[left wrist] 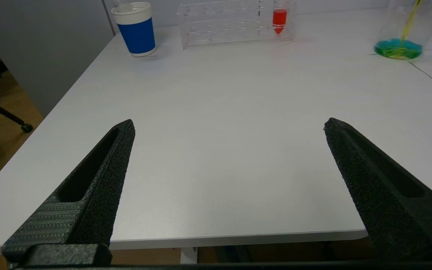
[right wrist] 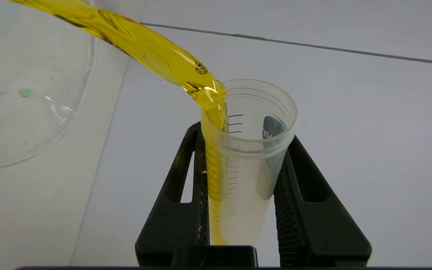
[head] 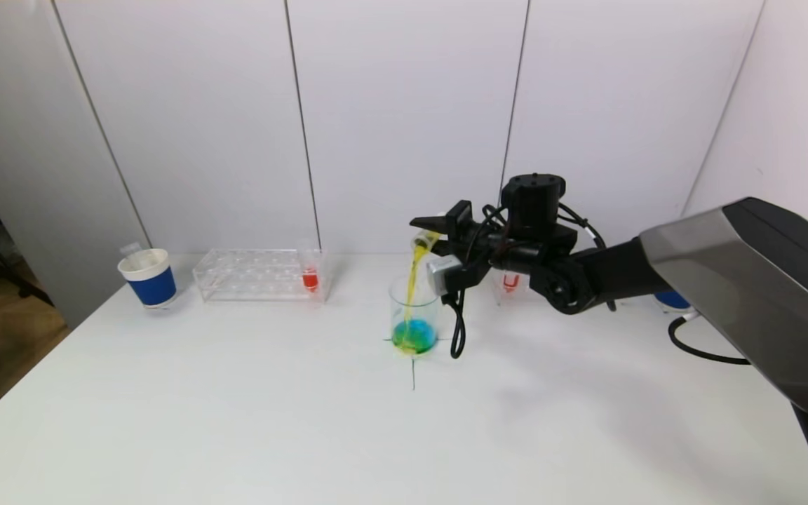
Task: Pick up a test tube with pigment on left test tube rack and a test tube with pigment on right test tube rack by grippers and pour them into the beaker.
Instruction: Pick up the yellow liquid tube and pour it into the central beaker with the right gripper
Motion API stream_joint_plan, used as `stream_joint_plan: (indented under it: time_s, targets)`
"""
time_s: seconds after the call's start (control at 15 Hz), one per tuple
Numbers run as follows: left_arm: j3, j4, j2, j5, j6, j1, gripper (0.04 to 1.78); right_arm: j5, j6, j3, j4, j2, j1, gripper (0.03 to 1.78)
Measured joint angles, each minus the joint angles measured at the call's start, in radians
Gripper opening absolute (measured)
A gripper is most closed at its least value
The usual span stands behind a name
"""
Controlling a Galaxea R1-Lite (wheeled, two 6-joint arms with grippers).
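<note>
A tube (right wrist: 248, 161) is clamped in the right gripper (right wrist: 242, 187) and tilted over the beaker (head: 414, 315) at mid-bench; yellow liquid (head: 414, 280) is poured onto blue-green liquid already inside. The left gripper (left wrist: 229, 127) is held wide open and empty near the front edge. One red tube (head: 310, 277) is left in the left rack (head: 250, 273).

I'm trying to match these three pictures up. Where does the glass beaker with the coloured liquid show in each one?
Head view: beaker at table centre, under the tilted test tube.
Left wrist view: far corner, cut off by the edge.
Right wrist view: part of it at the left edge, beside the tube.
Shared landmark: the yellow stream.
</note>
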Motion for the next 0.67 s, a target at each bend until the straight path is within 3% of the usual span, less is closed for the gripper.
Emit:
stream_joint_plan:
  time_s: [0.67]
  targets:
    - [0.0, 0.0, 0.0, 0.0, 0.0, 0.0, 1.76, 0.001, -0.221, -0.022, -0.006, -0.008, -0.001, 0.55]
